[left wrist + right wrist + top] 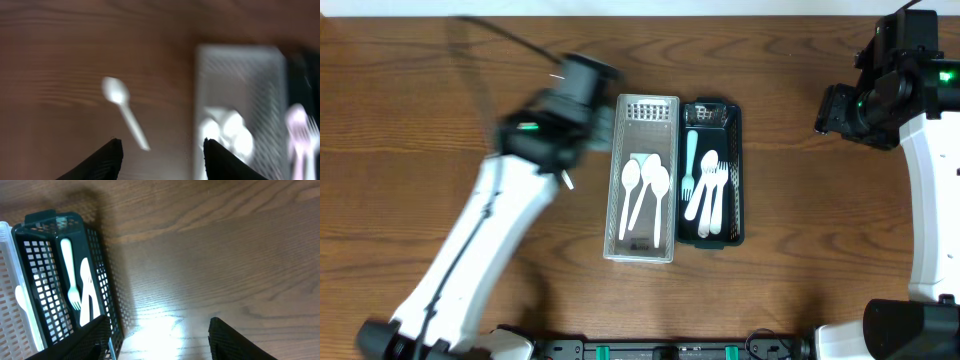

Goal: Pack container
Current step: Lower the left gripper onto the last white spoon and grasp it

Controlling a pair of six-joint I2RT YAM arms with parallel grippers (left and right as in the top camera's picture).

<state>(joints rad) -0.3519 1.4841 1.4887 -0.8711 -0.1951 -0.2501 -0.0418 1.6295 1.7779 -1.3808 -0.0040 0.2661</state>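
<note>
A loose white spoon [123, 110] lies on the wooden table just left of the white basket [272, 100]. My left gripper [161, 150] is open and empty above the table, with the spoon's handle end between its fingertips; this view is blurred. In the overhead view the blurred left arm [555, 140] covers most of that spoon. The white basket [615, 180] holds three white spoons [650, 185]. The dark basket [738, 170] beside it holds white forks [710, 195] and a light blue fork [689, 160]. My right gripper [157, 330] is open and empty over bare table, right of the dark basket [102, 280].
The two baskets stand side by side at the table's middle. The right arm [880, 95] hangs over the far right of the table. Bare wood lies around both baskets.
</note>
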